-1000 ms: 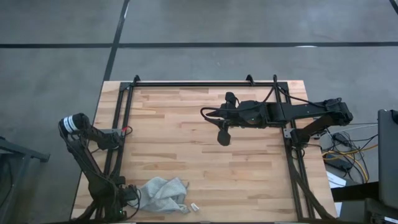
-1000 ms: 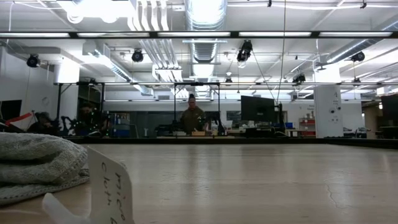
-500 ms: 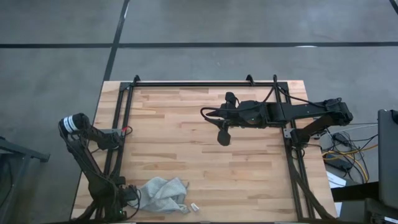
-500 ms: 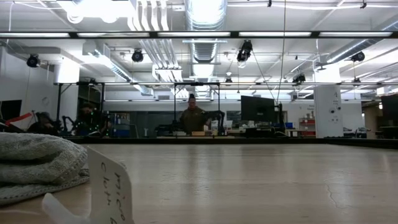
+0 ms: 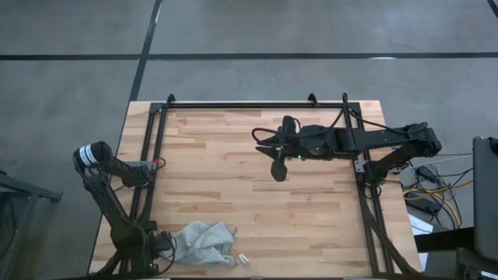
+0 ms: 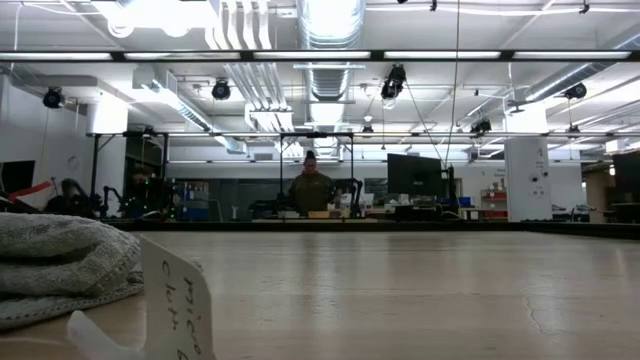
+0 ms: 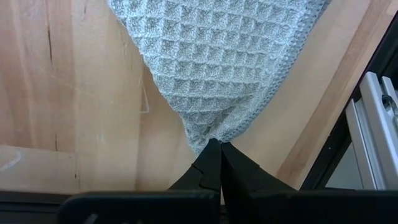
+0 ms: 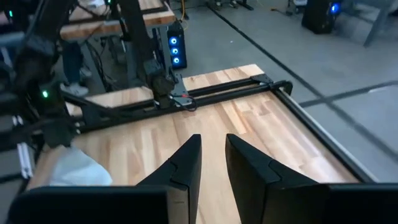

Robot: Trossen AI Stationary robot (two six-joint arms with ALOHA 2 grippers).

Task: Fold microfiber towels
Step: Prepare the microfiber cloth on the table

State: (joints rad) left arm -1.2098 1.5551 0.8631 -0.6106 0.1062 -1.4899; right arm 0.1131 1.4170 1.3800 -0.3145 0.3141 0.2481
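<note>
I see the towel (image 5: 204, 243) bunched in a heap at the near left corner of the surface (image 5: 233, 171), a small white label card (image 5: 242, 257) just beside it. My left gripper (image 7: 216, 148) has its jaws pinched on 1 corner of the cloth. My right gripper (image 8: 213, 155) hangs over the middle of the surface, well apart, jaws slightly spread and empty. The cloth looks light, soft and limp, so I judge it will sag and drag; a 2nd corner on the hemmed edge seems the best hold.
</note>
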